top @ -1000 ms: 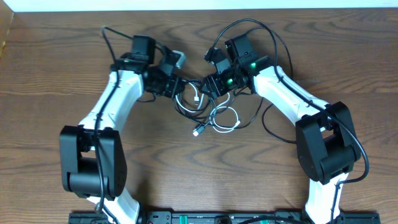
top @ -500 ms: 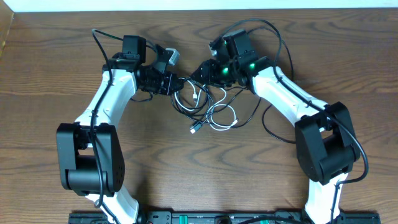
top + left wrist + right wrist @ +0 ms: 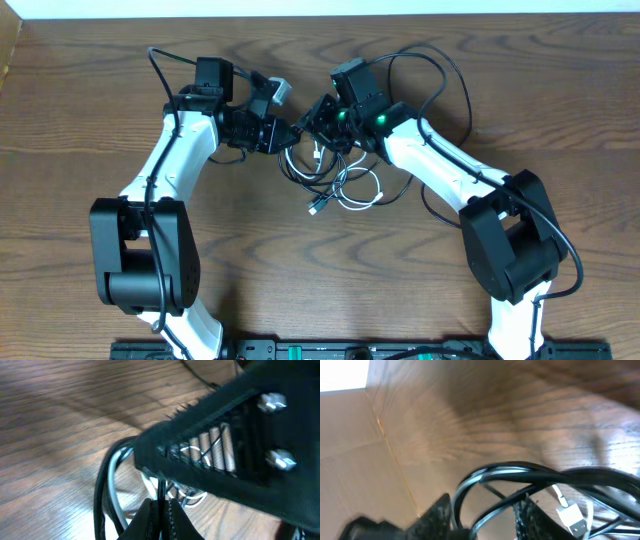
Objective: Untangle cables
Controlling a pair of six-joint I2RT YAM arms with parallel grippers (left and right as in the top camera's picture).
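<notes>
Black and white cables bunched in one knot on the table, between both arms. Left gripper pressed together on a single black strand at the knot's left edge. Right gripper part-spread around black loops; pinching or not, cannot tell. Step in hand, probably: taking opposite holds. Next: firm right hold, then slow pull apart, watching the white cord for tightening

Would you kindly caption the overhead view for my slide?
Left gripper and right gripper meet over tangled cables on wooden table.
</notes>
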